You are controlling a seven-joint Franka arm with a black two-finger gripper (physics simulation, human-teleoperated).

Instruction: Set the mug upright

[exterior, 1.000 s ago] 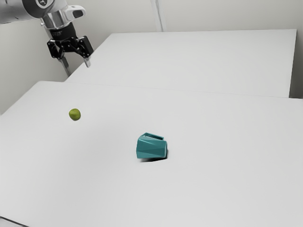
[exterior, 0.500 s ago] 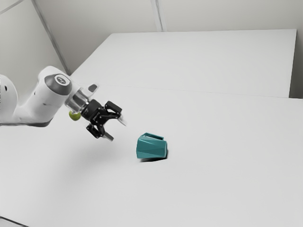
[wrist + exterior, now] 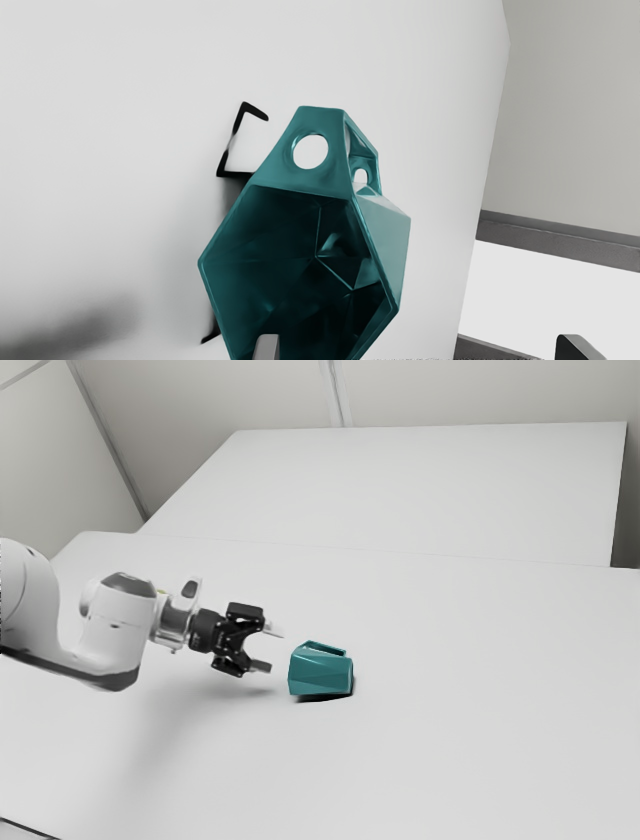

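Mug [image 3: 321, 672] on its side on tbl [image 3: 450, 760], mouth [image 3: 300, 260] twd spread hand [image 3: 275, 650].

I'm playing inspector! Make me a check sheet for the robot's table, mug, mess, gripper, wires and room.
Surface: white table, looks smooth.
Job's things: teal mug lying on its side, open mouth facing the gripper; not upright yet.
Clutter: a bit of something green peeks out behind the arm.
Gripper: open, just short of the mug.
Cables: thin dark line in the exterior view's lower left corner; can't tell if it's a wire.
Surroundings: pale walls.
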